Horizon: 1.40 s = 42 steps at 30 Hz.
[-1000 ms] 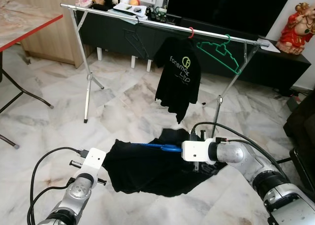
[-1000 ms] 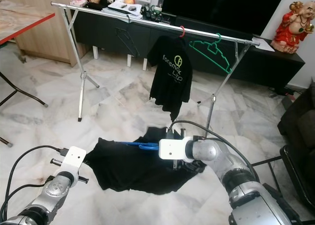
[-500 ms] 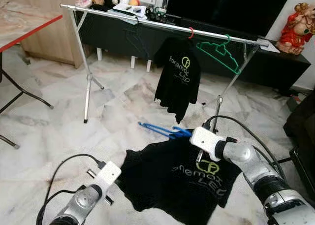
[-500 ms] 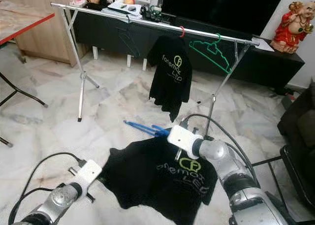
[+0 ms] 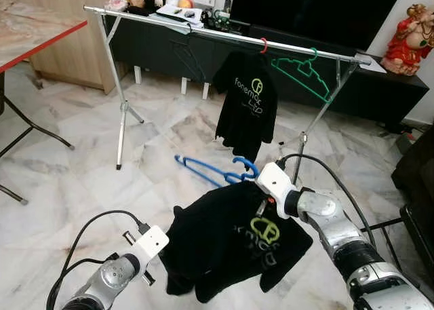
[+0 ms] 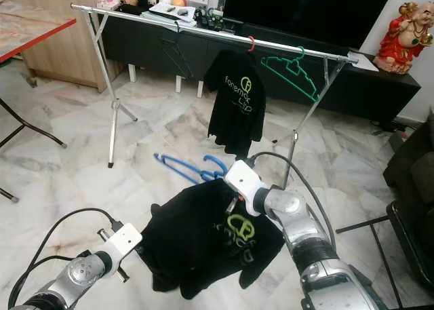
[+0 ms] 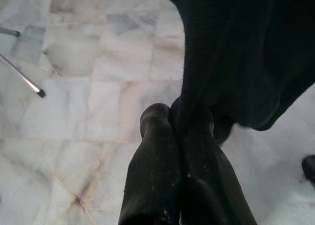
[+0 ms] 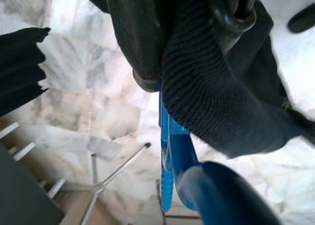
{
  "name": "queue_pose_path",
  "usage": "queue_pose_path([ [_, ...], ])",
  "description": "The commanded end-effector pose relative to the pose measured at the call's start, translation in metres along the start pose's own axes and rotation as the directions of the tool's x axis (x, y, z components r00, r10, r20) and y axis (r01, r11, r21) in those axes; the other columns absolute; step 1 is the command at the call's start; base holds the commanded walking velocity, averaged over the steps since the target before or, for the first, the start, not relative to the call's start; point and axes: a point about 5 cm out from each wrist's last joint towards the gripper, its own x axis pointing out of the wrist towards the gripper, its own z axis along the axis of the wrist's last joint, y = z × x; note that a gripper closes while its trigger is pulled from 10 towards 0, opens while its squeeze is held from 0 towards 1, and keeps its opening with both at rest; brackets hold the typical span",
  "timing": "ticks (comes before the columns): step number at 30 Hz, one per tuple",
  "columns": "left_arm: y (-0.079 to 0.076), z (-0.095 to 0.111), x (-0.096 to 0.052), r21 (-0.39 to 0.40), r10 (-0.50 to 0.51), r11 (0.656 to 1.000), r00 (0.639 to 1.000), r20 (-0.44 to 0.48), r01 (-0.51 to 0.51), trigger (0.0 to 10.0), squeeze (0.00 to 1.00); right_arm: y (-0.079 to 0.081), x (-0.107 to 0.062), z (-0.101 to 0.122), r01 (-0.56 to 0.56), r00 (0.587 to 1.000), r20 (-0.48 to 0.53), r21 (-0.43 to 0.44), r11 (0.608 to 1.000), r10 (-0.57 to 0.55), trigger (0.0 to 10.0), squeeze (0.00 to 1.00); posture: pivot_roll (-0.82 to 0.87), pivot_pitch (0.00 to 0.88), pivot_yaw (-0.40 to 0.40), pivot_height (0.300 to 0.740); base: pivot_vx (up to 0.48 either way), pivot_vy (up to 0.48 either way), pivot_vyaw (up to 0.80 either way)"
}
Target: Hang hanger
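Observation:
A blue hanger (image 5: 211, 171) sticks out of the neck of a black T-shirt (image 5: 234, 239) with a green logo, held up over the marble floor. My right gripper (image 8: 189, 52) is shut on the hanger and the shirt's collar, just under the blue hook (image 5: 247, 166). My left gripper (image 7: 172, 117) is shut on the shirt's lower edge, low on the left. The steel clothes rail (image 5: 224, 33) runs across the room beyond them. It carries another black T-shirt (image 5: 245, 110) on a red hanger, a bare green hanger (image 5: 302, 71) and a dark hanger (image 5: 186, 55).
The rack's legs (image 5: 121, 120) stand on the floor ahead. A red-edged table (image 5: 41, 39) is at the left, a dark TV console (image 5: 380, 86) behind the rack with a red statue (image 5: 407, 39) on it, and dark furniture (image 5: 417, 181) at the right.
The shirt and blue hanger are still held up off the floor. My right gripper rose and drew closer to the rack, and the left one moved sideways.

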Motion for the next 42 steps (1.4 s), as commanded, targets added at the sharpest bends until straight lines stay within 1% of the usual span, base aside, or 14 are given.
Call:
queue_pose_path([
  [1, 0.0, 0.003, 0.001, -0.009, -0.01, 1.0, 1.0, 0.014, 0.01, 10.0, 0.0, -0.001, -0.009, -0.01, -0.032, 0.997, -0.076, -0.064, 0.997, 0.027, 10.0, 0.0, -0.01, 0.088, -0.169, 0.74, 0.0, 0.0, 0.0],
  [3, 0.0, 0.005, 0.0, -0.02, -0.026, 0.999, 0.999, 0.04, 0.027, 10.0, 0.0, 0.0, -0.009, -0.014, -0.052, 0.994, -0.101, -0.071, 0.996, 0.045, 10.0, 0.0, -0.01, 0.089, -0.169, 0.74, 0.0, 0.0, 0.0],
  [4, 0.0, 0.006, 0.0, -0.028, -0.036, 0.999, 0.998, 0.053, 0.038, 10.0, 0.52, 0.001, -0.009, -0.016, -0.061, 0.992, -0.11, -0.075, 0.995, 0.053, 10.0, 0.0, -0.01, 0.088, -0.169, 0.74, 0.0, 0.0, 0.0],
  [5, 0.0, 0.006, 0.0, -0.028, -0.036, 0.999, 0.998, 0.053, 0.038, 10.0, 0.52, 0.001, -0.009, -0.016, -0.061, 0.992, -0.11, -0.075, 0.995, 0.053, 10.0, 0.0, -0.01, 0.088, -0.169, 0.74, 0.0, 0.0, 0.0],
  [6, 0.001, 0.007, 0.0, -0.022, -0.043, 0.999, 0.997, 0.064, 0.045, 10.0, 1.0, 0.001, -0.01, -0.019, -0.071, 0.989, -0.134, -0.081, 0.994, 0.059, 10.0, 0.0, 0.0, 0.087, -0.169, 0.74, 0.0, 0.0, 0.0],
  [12, 0.008, 0.01, -0.002, 0.002, -0.025, 1.0, 0.996, 0.091, 0.025, 10.0, 1.0, 0.006, -0.01, -0.027, -0.118, 0.977, -0.191, -0.13, 0.985, 0.092, 10.0, 0.0, 0.0, 0.088, -0.17, 0.74, 0.0, 0.0, 0.0],
  [19, 0.017, 0.014, -0.006, 0.026, -0.046, 0.999, 0.989, 0.138, 0.043, 10.0, 1.0, 0.007, -0.008, -0.021, -0.13, 0.984, -0.135, -0.132, 0.983, 0.112, 10.0, 0.0, 0.0, 0.086, -0.167, 0.74, 0.0, 0.0, 0.0],
  [21, 0.035, 0.024, -0.012, 0.005, -0.034, 0.999, 0.975, 0.218, 0.033, 10.0, 1.0, 0.016, -0.011, -0.029, -0.245, 0.957, -0.197, -0.162, 0.956, 0.212, 10.0, 0.0, 0.01, 0.086, -0.169, 0.74, 0.0, 0.0, 0.0],
  [26, 0.038, 0.032, -0.021, 0.084, -0.206, 0.978, 0.946, 0.251, 0.191, 10.0, 1.0, 0.025, -0.013, -0.043, -0.358, 0.903, -0.325, -0.211, 0.909, 0.281, 10.0, 0.0, 0.02, 0.081, -0.168, 0.74, 0.0, 0.0, 0.0],
  [28, 0.031, 0.032, -0.025, 0.133, -0.325, 0.944, 0.918, 0.228, 0.301, 10.0, 1.0, 0.027, -0.011, -0.045, -0.375, 0.891, -0.359, -0.231, 0.898, 0.279, 10.0, 0.0, 0.02, 0.077, -0.166, 0.74, 0.0, 0.0, 0.0],
  [35, 0.011, 0.049, -0.025, 0.109, -0.485, 0.874, 0.83, 0.275, 0.474, 10.0, 1.0, 0.032, 0.001, -0.035, -0.352, 0.914, -0.282, -0.193, 0.916, 0.292, 10.0, 0.0, 0.04, 0.057, -0.162, 0.74, 0.0, 0.0, 0.0],
  [36, 0.01, 0.053, -0.023, 0.125, -0.488, 0.872, 0.826, 0.281, 0.473, 10.0, 0.71, 0.032, 0.002, -0.032, -0.347, 0.918, -0.267, -0.191, 0.918, 0.292, 10.0, 0.0, 0.04, 0.054, -0.158, 0.74, 0.0, 0.0, 0.0],
  [37, 0.01, 0.057, -0.02, 0.139, -0.475, 0.88, 0.831, 0.288, 0.455, 10.0, 0.0, 0.031, 0.006, -0.026, -0.339, 0.926, -0.237, -0.185, 0.922, 0.293, 10.0, 0.0, 0.04, 0.047, -0.153, 0.74, 0.0, 0.0, 0.0],
  [42, 0.011, 0.068, -0.019, 0.166, -0.502, 0.865, 0.818, 0.281, 0.474, 10.0, 0.0, 0.029, 0.014, -0.009, -0.33, 0.938, -0.166, -0.168, 0.929, 0.303, 10.0, 0.0, 0.03, 0.028, -0.14, 0.74, 0.0, 0.0, 0.0],
])
